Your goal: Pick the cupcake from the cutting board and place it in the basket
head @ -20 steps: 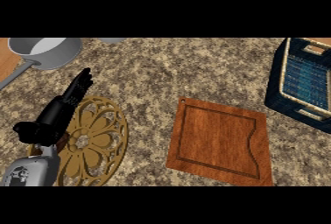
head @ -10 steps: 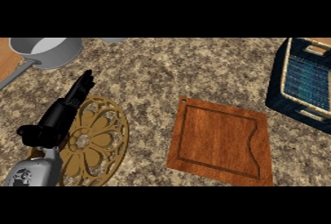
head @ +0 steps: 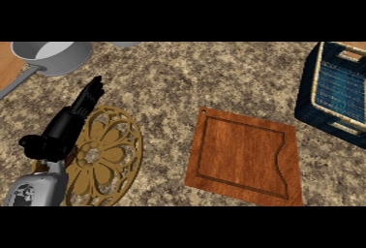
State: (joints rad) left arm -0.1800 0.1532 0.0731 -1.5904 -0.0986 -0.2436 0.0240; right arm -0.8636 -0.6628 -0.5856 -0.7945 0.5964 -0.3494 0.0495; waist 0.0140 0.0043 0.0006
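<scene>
Blue woven basket (head: 315, 82) right, only weave visible inside; one grey saucepan (head: 73, 62), one wooden cutting board (head: 243, 155), one trivet (head: 111, 150). I see left hand (head: 71, 121) fingers straight, released.

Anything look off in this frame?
Yes: the cutting board lies bare at centre right, with no cupcake on it or anywhere in view. What shows of the basket, far right, holds none either. The left hand hangs open over a round gold trivet at the left, away from both.
</scene>
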